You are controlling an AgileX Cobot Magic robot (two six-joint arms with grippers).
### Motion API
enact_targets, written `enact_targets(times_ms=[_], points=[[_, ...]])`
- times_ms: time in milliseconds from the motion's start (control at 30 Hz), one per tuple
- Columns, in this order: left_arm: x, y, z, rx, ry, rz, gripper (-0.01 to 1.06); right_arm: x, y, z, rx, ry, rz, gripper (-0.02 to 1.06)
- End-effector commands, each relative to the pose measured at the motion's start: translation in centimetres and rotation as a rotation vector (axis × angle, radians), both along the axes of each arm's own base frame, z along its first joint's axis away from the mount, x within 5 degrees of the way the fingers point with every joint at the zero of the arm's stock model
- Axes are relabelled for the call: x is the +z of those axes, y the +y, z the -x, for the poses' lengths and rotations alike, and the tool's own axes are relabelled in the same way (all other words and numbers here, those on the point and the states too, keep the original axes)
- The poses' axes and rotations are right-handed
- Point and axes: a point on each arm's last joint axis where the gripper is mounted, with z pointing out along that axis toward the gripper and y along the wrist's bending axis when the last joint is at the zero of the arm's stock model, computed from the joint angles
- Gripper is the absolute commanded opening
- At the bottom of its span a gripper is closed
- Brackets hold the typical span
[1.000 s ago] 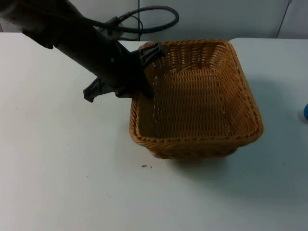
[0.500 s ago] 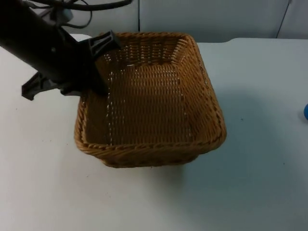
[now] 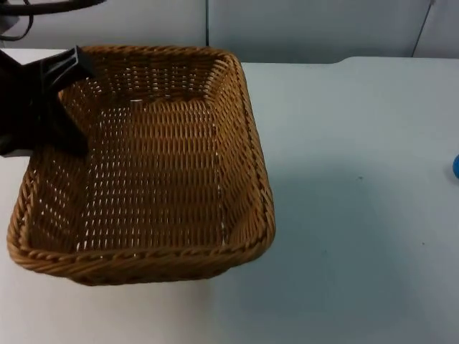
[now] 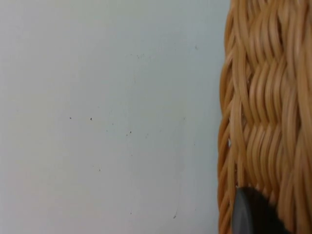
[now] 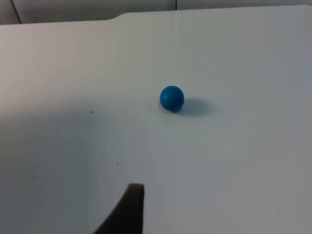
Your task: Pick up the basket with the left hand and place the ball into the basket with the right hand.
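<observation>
The woven tan basket (image 3: 150, 165) hangs lifted and large at the left of the top view, its inside bare. My left gripper (image 3: 66, 107) is shut on the basket's left wall, one black finger inside and one outside. Its wicker weave (image 4: 263, 112) runs close past the left wrist camera, with a black fingertip (image 4: 253, 214) pressed against it. A small blue ball (image 5: 171, 98) rests on the white table, also peeking in as the ball (image 3: 456, 166) at the far right edge of the top view. My right gripper (image 5: 129, 209) waits some way short of the ball, above the table.
White table (image 3: 344, 215) stretches between the basket and the ball. The grey partition wall (image 3: 308, 29) closes off the back. A few dark specks mark the table (image 4: 107, 117) beneath the basket.
The left arm has carried the basket to the left and upward toward the camera, so it looks much bigger. The ball has stayed put.
</observation>
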Motion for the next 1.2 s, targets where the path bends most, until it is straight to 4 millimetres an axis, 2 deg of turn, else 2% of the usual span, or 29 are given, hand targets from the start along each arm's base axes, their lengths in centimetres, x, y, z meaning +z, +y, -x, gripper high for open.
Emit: enact_targets(times_ms=[0, 167, 300, 333, 467, 500, 567, 600, 633, 667, 733, 767, 800, 833, 900, 967, 1000, 1133, 1167], points=[[0.4, 0.0, 0.2, -0.001, -0.009, 0.015, 0.00, -0.1, 0.0, -0.1, -0.007, -0.008, -0.004, 1.04], [0.4, -0.1, 0.3, -0.017, -0.001, 0.019, 0.00, 0.5, 0.0, 0.3, -0.009, -0.022, -0.002, 1.03], [0.4, -0.1, 0.3, -0.019, 0.002, 0.021, 0.00, 3.1, -0.2, 0.2, -0.026, -0.017, 0.015, 1.03], [0.4, -0.1, 0.3, -0.019, 0.002, 0.021, 0.00, 3.1, -0.2, 0.2, -0.026, -0.017, 0.015, 1.03], [0.4, -0.1, 0.3, -0.024, 0.001, 0.021, 0.00, 5.7, -0.5, -2.4, -0.037, 0.065, 0.032, 1.02], [0.4, -0.1, 0.3, -0.024, 0.001, 0.021, 0.00, 5.7, -0.5, -2.4, -0.037, 0.065, 0.032, 1.02], [0.4, -0.2, 0.4, -0.033, 0.003, 0.022, 0.00, 6.6, -0.5, -4.6, -0.034, 0.113, 0.033, 0.97], [0.4, -0.2, 0.4, -0.034, 0.004, 0.022, 0.00, 6.9, -0.5, -5.5, -0.032, 0.119, 0.034, 0.91], [0.4, -0.2, 0.4, -0.037, 0.007, 0.025, 0.00, 7.2, -0.5, -7.2, -0.027, 0.139, 0.034, 0.79], [0.4, -0.2, 0.4, -0.037, 0.007, 0.025, 0.00, 7.2, -0.5, -7.2, -0.027, 0.139, 0.034, 0.79], [0.4, -0.3, 0.5, -0.045, 0.010, 0.026, 0.00, 7.4, -0.5, -9.2, -0.017, 0.149, 0.031, 0.66], [0.4, -0.3, 0.5, -0.054, 0.009, 0.026, 0.00, 7.4, -0.5, -10.2, -0.015, 0.155, 0.029, 0.63], [0.4, -0.3, 0.5, -0.060, 0.006, 0.023, 0.00, 7.3, -0.5, -11.2, -0.012, 0.153, 0.031, 0.63], [0.4, -0.3, 0.5, -0.060, 0.006, 0.023, 0.00, 7.3, -0.5, -11.2, -0.012, 0.153, 0.031, 0.63], [0.4, -0.3, 0.5, -0.061, 0.008, 0.024, 0.00, 6.9, -0.6, -13.0, -0.007, 0.171, 0.031, 0.66], [0.4, -0.3, 0.5, -0.063, 0.006, 0.023, 0.00, 5.4, -0.6, -15.7, -0.003, 0.266, 0.029, 0.66], [0.4, -0.3, 0.5, -0.063, 0.006, 0.023, 0.00, 5.4, -0.6, -15.7, -0.003, 0.266, 0.029, 0.66], [0.4, -0.3, 0.5, -0.067, 0.004, 0.022, 0.00, 2.8, -0.7, -20.0, 0.004, 0.399, 0.026, 0.66], [0.4, -0.3, 0.5, -0.067, 0.004, 0.022, 0.00, 2.8, -0.7, -20.0, 0.004, 0.399, 0.026, 0.66]])
